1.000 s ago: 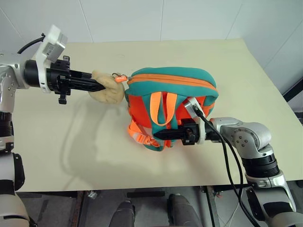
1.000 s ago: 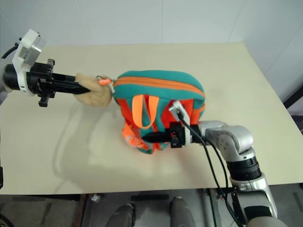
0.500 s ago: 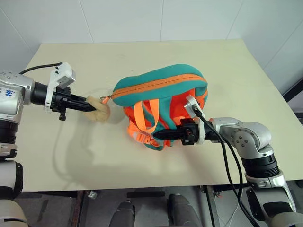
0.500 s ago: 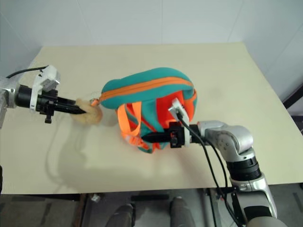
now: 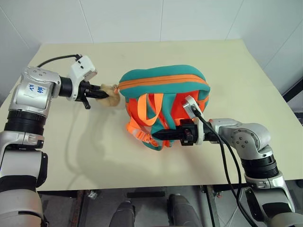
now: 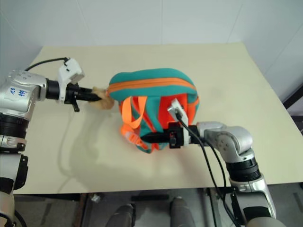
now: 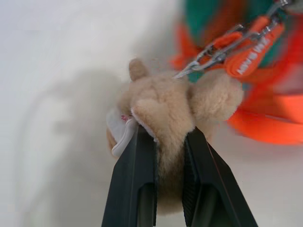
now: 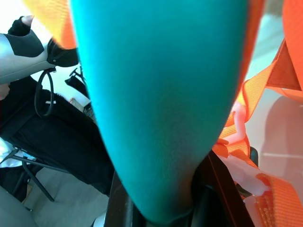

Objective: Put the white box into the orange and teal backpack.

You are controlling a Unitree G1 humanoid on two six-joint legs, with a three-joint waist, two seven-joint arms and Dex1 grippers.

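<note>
The backpack (image 5: 163, 106) stands near the middle of the table (image 5: 246, 80), straps facing the camera, its orange zip line running across the teal top and apparently shut.

Nearest the camera, the right gripper (image 5: 161, 135) reaches in level from the right of the backpack, low on its front. Its fingers are clamped on the backpack's teal fabric (image 8: 161, 104), which the right wrist view shows pinched between them. This grip probably anchors the backpack so it stays upright and cannot slide while the other arm pulls.

On the far left side of the backpack, the left gripper (image 5: 102, 91) is clamped on the plush toy (image 7: 177, 111); the wrist view shows the fur squeezed between the black fingers (image 7: 135, 179). The toy hangs by a metal clip (image 7: 208, 59) from an orange tab at the zip, so holding it likely serves as a handle for drawing the zip.

No white box lies on the table around the backpack; whether it is already inside cannot be told.
</note>
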